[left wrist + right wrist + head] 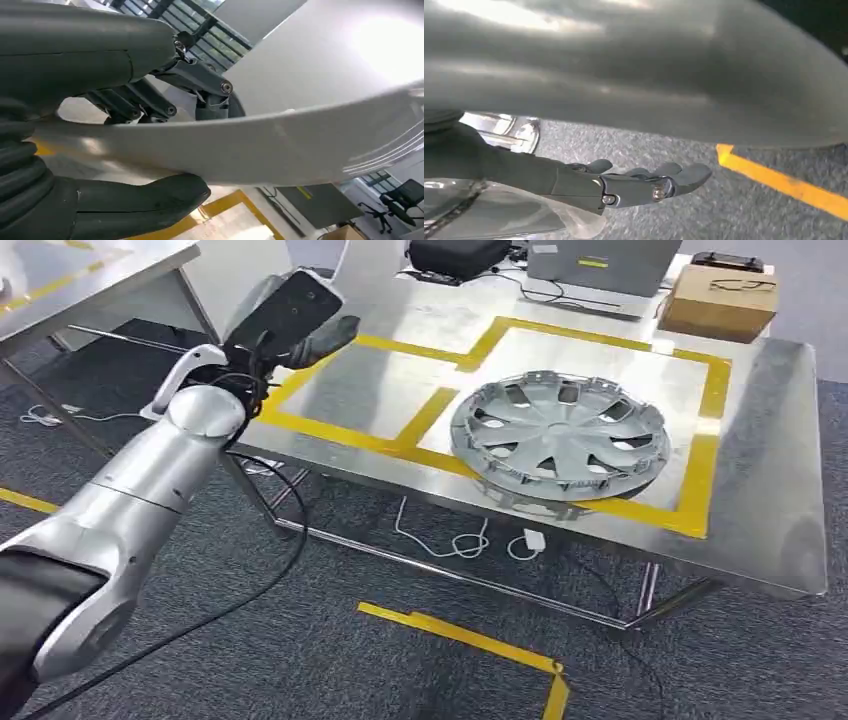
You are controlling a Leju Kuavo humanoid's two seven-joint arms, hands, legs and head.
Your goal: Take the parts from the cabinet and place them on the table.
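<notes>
I see the silver hubcap [560, 438] lying flat on the steel worktop [780, 450], inside the right-hand yellow-taped square [712, 390]. My left hand [295, 315] is raised over the worktop's near-left corner; in its wrist view thumb and fingers [150, 100] clasp the edge of a pale curved panel [280, 145]. My right hand [634, 185] hangs over grey carpet [664, 145], fingers extended and holding nothing. Behind the hubcap stand a cardboard box [720, 300], a laptop [600, 265] and a black bag [458, 255]. I can read no writing.
</notes>
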